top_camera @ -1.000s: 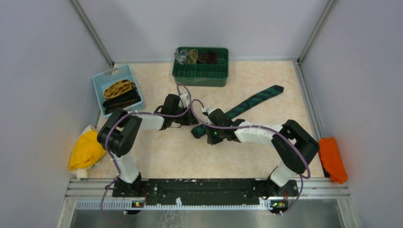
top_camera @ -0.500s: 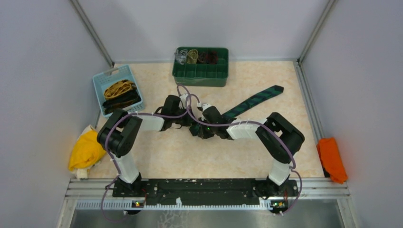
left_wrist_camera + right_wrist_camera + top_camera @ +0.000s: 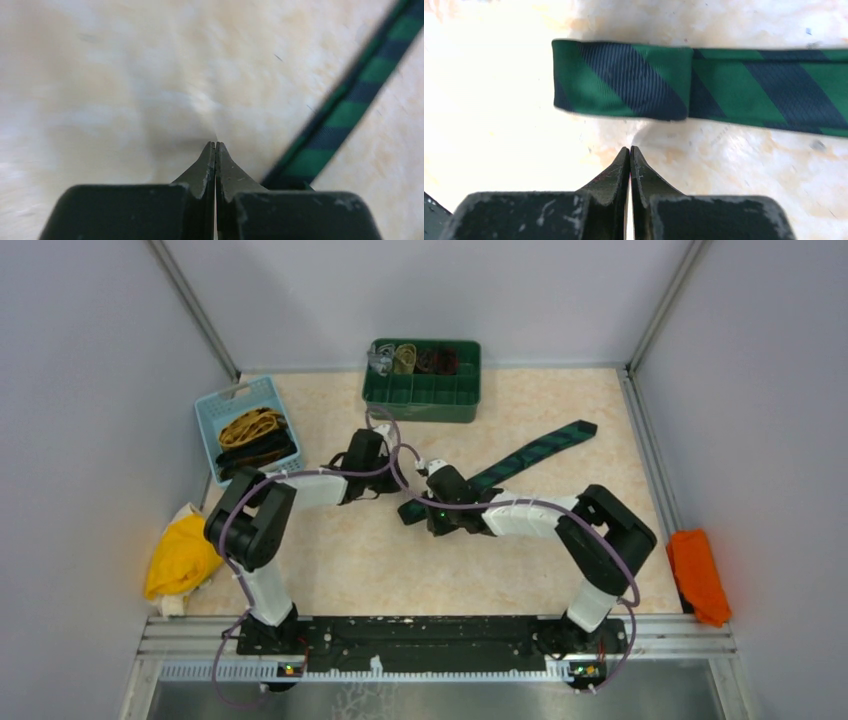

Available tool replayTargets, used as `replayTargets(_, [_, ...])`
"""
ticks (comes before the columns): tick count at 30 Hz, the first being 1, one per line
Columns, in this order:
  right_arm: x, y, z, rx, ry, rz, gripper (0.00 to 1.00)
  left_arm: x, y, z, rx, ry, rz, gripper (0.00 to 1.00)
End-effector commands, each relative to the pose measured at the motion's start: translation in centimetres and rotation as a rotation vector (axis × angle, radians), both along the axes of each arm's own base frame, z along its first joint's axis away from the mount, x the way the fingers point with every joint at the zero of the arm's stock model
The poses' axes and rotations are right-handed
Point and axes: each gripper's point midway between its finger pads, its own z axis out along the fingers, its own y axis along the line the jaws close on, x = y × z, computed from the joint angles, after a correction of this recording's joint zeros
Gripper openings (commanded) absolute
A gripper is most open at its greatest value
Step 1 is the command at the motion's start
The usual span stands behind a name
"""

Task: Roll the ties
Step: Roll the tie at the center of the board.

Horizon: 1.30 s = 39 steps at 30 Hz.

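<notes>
At frame centre in the top view, the green tie (image 3: 535,449) lies diag., lower-left end folded once, w/ left gripper (image 3: 215,146) & right gripper (image 3: 630,150) both pinched closed on nothing, so the unheld fold may spring flat.

A green-and-navy striped tie (image 3: 540,445) lies flat on the tabletop (image 3: 400,570), running diagonally from the middle toward the far right. The right gripper (image 3: 415,515) sits at its near-left end, with the left gripper (image 3: 383,488) just to the left. A green divided bin (image 3: 421,398) at the far edge holds rolled ties (image 3: 412,358). At far left, a light blue basket (image 3: 222,412) holds a mustard-yellow tie (image 3: 250,426) and a black tie (image 3: 258,452). A yellow cloth (image 3: 180,555) lies at the left edge and an orange cloth (image 3: 697,575) at the right.
</notes>
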Motion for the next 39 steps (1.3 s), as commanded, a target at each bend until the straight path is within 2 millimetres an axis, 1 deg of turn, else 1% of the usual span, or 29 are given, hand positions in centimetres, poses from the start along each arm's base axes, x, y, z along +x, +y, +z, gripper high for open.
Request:
replayTargets(1, [-0.6, -2.6, 3.7, -0.135, -0.131, 0.028, 0.03, 3.8, 5.9, 1.7, 0.174, -0.057, 0.286, 0.00])
replayTargets(2, [-0.6, -2.8, 4.4, -0.155, -0.157, 0.030, 0.04, 4.3, 7.0, 2.8, 0.182, -0.078, 0.354, 0.00])
replayTargets(4, [-0.5, -2.9, 5.9, -0.187, -0.215, 0.037, 0.11, 4.3, 8.4, 5.4, 0.176, -0.120, 0.438, 0.00])
replayTargets(5, [-0.4, -2.6, 7.0, -0.195, -0.246, 0.045, 0.14, 3.5, 9.2, 6.0, 0.177, -0.122, 0.468, 0.00])
replayTargets(6, [-0.4, -2.3, 7.6, -0.212, -0.271, 0.053, 0.18, 2.8, 9.8, 7.0, 0.164, -0.136, 0.498, 0.00])
replayTargets(8, [-0.4, -1.5, 8.5, -0.242, -0.318, 0.075, 0.29, 1.0, 11.2, 8.8, 0.130, -0.166, 0.554, 0.00])
replayTargets(10, [-0.1, -0.6, 8.8, -0.280, -0.351, 0.086, 0.37, -0.9, 12.8, 10.2, 0.093, -0.202, 0.603, 0.00])
replayTargets(13, [0.4, 0.8, 8.5, -0.330, -0.369, 0.109, 0.44, -3.5, 14.9, 12.3, 0.038, -0.278, 0.662, 0.00])
replayTargets(15, [0.7, 1.9, 8.0, -0.353, -0.375, 0.132, 0.48, -4.6, 15.9, 13.6, 0.007, -0.334, 0.679, 0.00])
replayTargets(17, [0.9, 3.0, 7.3, -0.378, -0.383, 0.156, 0.49, -5.6, 16.8, 14.8, -0.007, -0.377, 0.694, 0.00])
replayTargets(18, [1.0, 3.5, 7.2, -0.385, -0.387, 0.167, 0.49, -5.9, 17.2, 15.0, -0.001, -0.382, 0.706, 0.00])
replayTargets(20, [1.1, 4.4, 6.3, -0.412, -0.380, 0.186, 0.49, -6.3, 17.9, 15.3, 0.019, -0.390, 0.722, 0.00])
replayTargets(21, [1.2, 4.8, 6.4, -0.411, -0.381, 0.190, 0.49, -6.4, 18.2, 15.4, 0.030, -0.391, 0.731, 0.00])
replayTargets(23, [1.4, 5.2, 5.7, -0.425, -0.376, 0.194, 0.49, -6.5, 18.5, 15.5, 0.045, -0.395, 0.733, 0.00])
replayTargets(24, [1.6, 5.2, 5.5, -0.436, -0.381, 0.187, 0.49, -6.5, 18.5, 15.7, 0.046, -0.399, 0.732, 0.00])
replayTargets(25, [1.8, 5.2, 5.3, -0.446, -0.386, 0.178, 0.52, -6.6, 18.5, 15.8, 0.045, -0.401, 0.728, 0.00])
replayTargets(30, [2.5, 4.4, 4.2, -0.510, -0.408, 0.155, 0.55, -6.4, 18.3, 15.8, 0.046, -0.414, 0.712, 0.00])
replayTargets(33, [2.5, 4.2, 3.4, -0.534, -0.397, 0.163, 0.55, -6.4, 18.3, 15.8, 0.044, -0.415, 0.712, 0.00])
replayTargets(39, [2.2, 3.9, 1.0, -0.576, -0.356, 0.177, 0.55, -6.2, 18.2, 15.6, 0.050, -0.416, 0.702, 0.00])
